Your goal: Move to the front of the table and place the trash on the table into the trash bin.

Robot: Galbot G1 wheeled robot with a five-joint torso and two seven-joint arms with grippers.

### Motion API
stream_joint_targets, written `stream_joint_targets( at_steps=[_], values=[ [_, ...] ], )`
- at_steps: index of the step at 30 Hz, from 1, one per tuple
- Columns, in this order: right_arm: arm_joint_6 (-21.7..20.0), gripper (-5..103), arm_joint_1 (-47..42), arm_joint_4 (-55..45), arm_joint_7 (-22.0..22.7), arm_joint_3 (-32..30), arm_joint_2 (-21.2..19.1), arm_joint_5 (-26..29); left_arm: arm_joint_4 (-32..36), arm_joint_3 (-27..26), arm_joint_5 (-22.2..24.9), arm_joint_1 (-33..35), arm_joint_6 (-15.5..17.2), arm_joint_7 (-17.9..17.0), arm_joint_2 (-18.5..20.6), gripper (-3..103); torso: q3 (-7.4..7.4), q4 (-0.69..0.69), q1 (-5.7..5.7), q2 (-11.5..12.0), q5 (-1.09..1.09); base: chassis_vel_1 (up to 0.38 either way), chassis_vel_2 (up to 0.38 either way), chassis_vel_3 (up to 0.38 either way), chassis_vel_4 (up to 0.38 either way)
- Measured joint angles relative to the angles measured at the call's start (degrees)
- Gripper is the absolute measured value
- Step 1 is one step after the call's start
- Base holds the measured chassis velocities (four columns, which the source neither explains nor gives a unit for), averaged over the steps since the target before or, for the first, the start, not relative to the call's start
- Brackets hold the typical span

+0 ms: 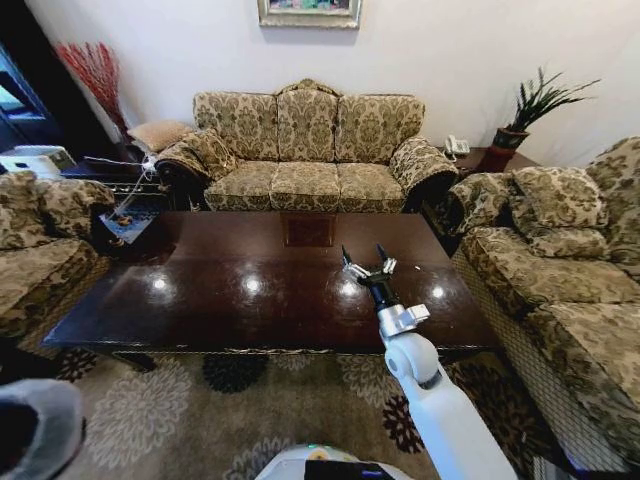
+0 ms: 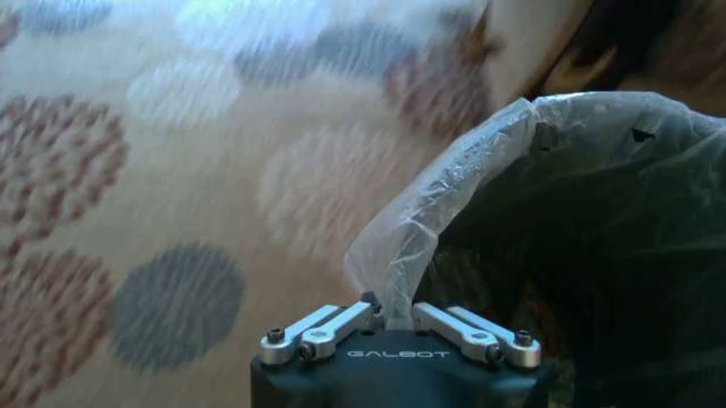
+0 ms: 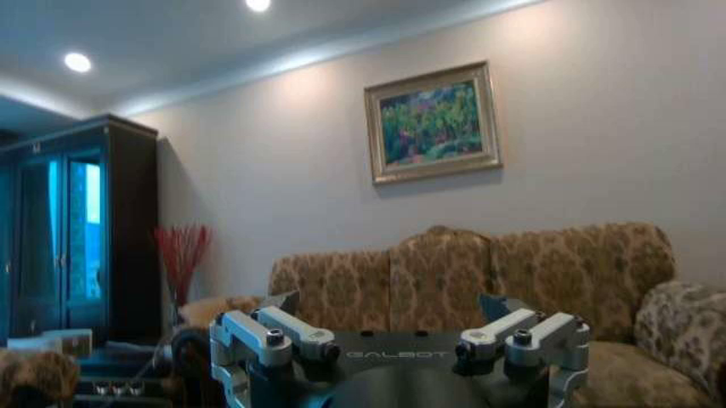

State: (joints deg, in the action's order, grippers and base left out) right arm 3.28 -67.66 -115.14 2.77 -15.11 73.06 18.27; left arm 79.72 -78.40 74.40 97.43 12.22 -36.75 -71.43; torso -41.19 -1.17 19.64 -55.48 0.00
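Note:
The table (image 1: 230, 290) is a dark glossy wooden top with a square inlay panel (image 1: 308, 230) near its far edge. The trash is out of view. My right gripper (image 1: 366, 259) hovers open over the table's right half, with nothing between its fingers (image 3: 284, 302). The trash bin (image 1: 35, 430), lined with a whitish bag, is held off the carpet at my near left. In the left wrist view my left gripper (image 2: 392, 308) is shut on the folded bag rim (image 2: 443, 204) of the trash bin (image 2: 590, 255).
A three-seat patterned sofa (image 1: 305, 150) stands behind the table, with more sofas at the right (image 1: 560, 260) and left (image 1: 40, 240). A potted plant (image 1: 525, 115) and a phone (image 1: 457, 146) sit on a corner stand. Patterned carpet (image 1: 200, 410) lies before the table.

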Motion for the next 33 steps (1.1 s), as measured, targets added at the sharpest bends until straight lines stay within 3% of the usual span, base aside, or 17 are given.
stream_joint_targets(
  at_steps=[6, 14, 17, 26, 33],
  values=[
    [1.2, 100, -3.1, 0.0, -0.1, -1.5, 0.1, -0.4, -10.2, 3.8, -1.0, -5.0, -1.3, 3.4, -1.0, 0, -0.02, -0.01, 0.03, 0.0, 0.00, 0.000, 0.000, 0.000, 0.000],
    [3.6, 100, -8.3, -1.2, -0.8, -5.5, -1.0, 0.3, -28.8, 7.5, -1.0, -15.4, -1.3, 11.3, 0.3, 0, -0.02, 0.02, 0.04, 0.0, 0.01, 0.026, 0.017, -0.034, -0.027],
    [4.0, 100, -8.7, -1.3, -1.2, -6.0, -1.0, 0.3, -31.1, 7.6, -1.2, -16.6, -1.4, 12.6, 0.8, 0, -0.02, 0.01, 0.04, 0.0, 0.04, 0.105, 0.066, -0.103, -0.093],
    [7.9, 100, -10.3, -1.3, -4.6, -6.9, -1.0, 1.7, -42.0, 7.2, -3.1, -21.0, -3.2, 22.3, 2.1, 0, -0.02, 0.00, 0.04, 0.0, -0.03, 0.157, 0.159, -0.158, -0.168],
    [9.3, 100, -11.3, -1.3, -5.9, -8.3, -1.7, 2.3, -46.4, 6.6, -4.3, -22.9, -3.5, 24.5, 2.2, -3, -0.02, -0.01, 0.04, 0.0, 0.02, 0.044, 0.045, -0.014, -0.034]
  ],
)
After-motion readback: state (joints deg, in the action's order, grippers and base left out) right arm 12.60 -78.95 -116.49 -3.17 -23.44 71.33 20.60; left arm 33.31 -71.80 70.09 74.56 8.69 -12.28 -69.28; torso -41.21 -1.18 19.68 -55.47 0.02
